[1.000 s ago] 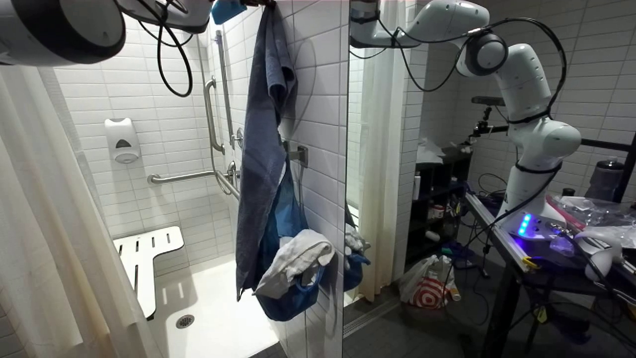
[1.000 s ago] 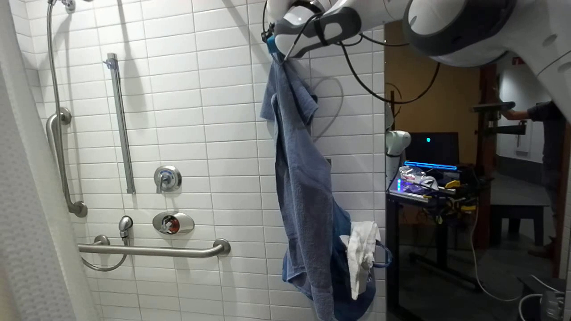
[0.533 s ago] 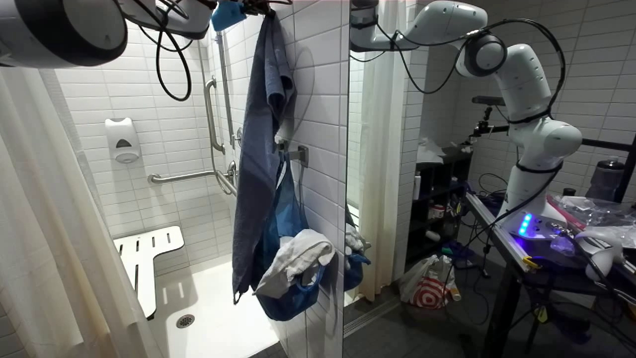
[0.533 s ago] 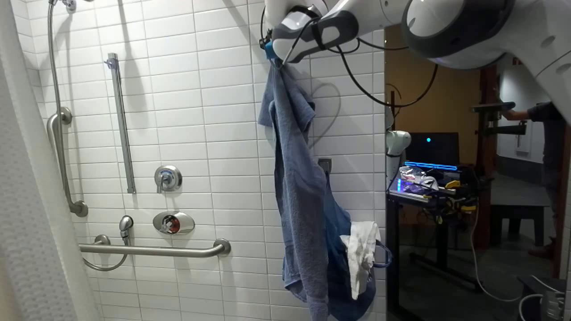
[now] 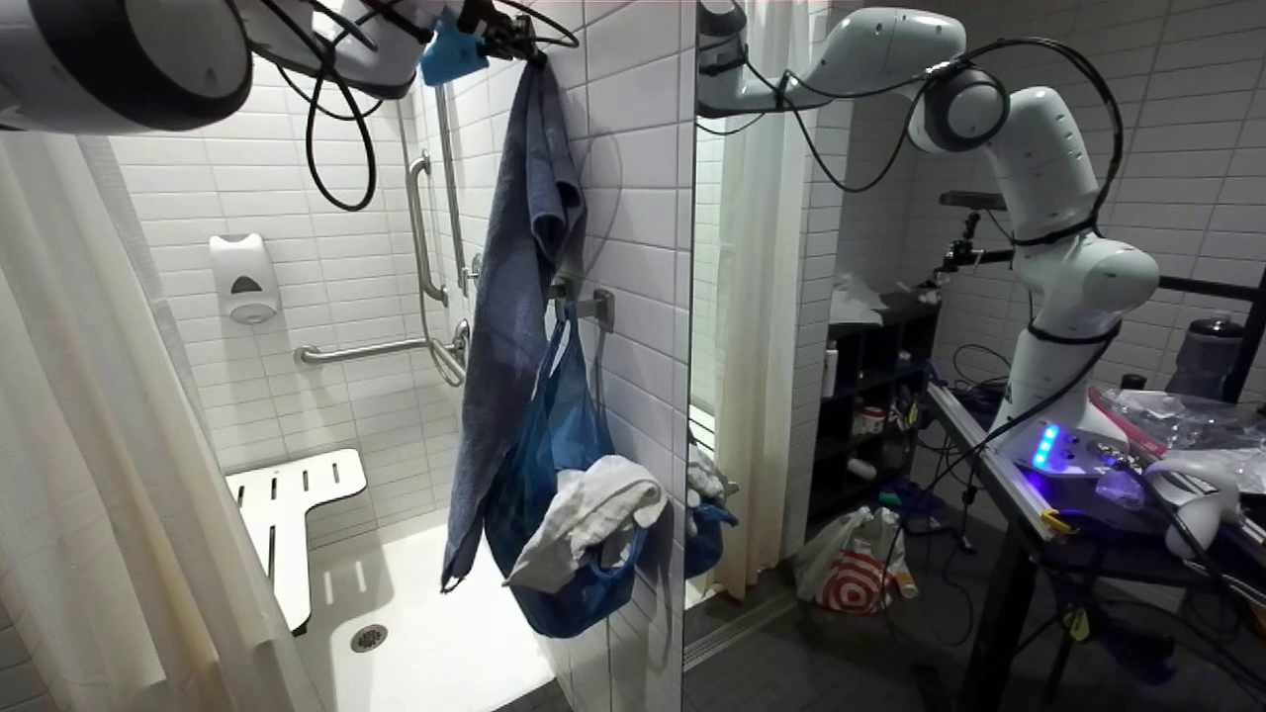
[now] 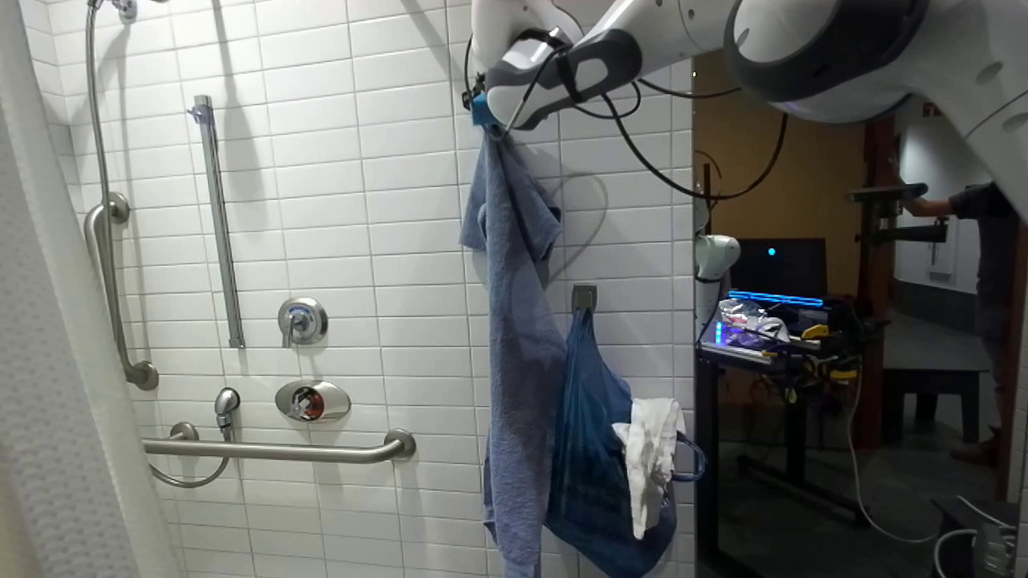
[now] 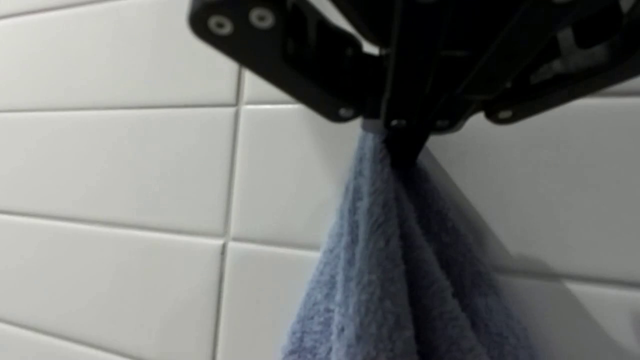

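Towel (image 6: 520,377) lower, beside blue bag (image 6: 593,457)

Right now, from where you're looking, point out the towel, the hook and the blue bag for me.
Towel (image 7: 390,250), in the wrist view: on its gathered folds.
Hook (image 6: 585,298), in an exterior view: on its square face.
Blue bag (image 6: 593,457), in an exterior view: on its sagging side.

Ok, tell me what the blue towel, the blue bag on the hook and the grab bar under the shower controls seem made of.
Blue towel: probably cotton terry, matte; the wrist view shows fuzzy pile.
Blue bag: thin plastic or synthetic fabric, faintly glossy; its fine gathered folds fit either.
Grab bar: likely brushed stainless steel; grey, with a soft sheen.
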Available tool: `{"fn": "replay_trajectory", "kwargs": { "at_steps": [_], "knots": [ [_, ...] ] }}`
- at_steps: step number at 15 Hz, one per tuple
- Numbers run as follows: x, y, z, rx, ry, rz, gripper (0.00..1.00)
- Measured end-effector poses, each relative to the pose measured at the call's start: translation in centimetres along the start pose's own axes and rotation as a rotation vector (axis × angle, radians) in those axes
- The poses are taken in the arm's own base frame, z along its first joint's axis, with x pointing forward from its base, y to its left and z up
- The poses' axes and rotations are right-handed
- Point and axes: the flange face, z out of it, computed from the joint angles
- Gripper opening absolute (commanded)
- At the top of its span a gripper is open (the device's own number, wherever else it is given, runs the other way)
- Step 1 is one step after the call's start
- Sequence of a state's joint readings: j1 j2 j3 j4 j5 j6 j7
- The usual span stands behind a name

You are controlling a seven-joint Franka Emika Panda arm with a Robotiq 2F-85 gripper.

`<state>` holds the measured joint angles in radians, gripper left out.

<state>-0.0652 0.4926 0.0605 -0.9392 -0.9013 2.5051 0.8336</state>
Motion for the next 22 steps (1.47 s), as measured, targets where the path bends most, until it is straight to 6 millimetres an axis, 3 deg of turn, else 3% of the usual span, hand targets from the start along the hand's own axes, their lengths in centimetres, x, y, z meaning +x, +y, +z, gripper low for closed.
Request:
{"fn": "replay_trajectory", "kwargs": {
  "at_steps": [5, 9, 22],
  "knots": [
    [-3.0, -0.9, 1.4, 0.003, -0.061, 0.023, 0.00],
    [-4.6, -0.5, 2.0, 0.009, -0.110, 0.088, 0.00],
    [-8.5, 7.3, 1.4, -0.018, -0.230, 0.350, 0.00]
  ]
}}
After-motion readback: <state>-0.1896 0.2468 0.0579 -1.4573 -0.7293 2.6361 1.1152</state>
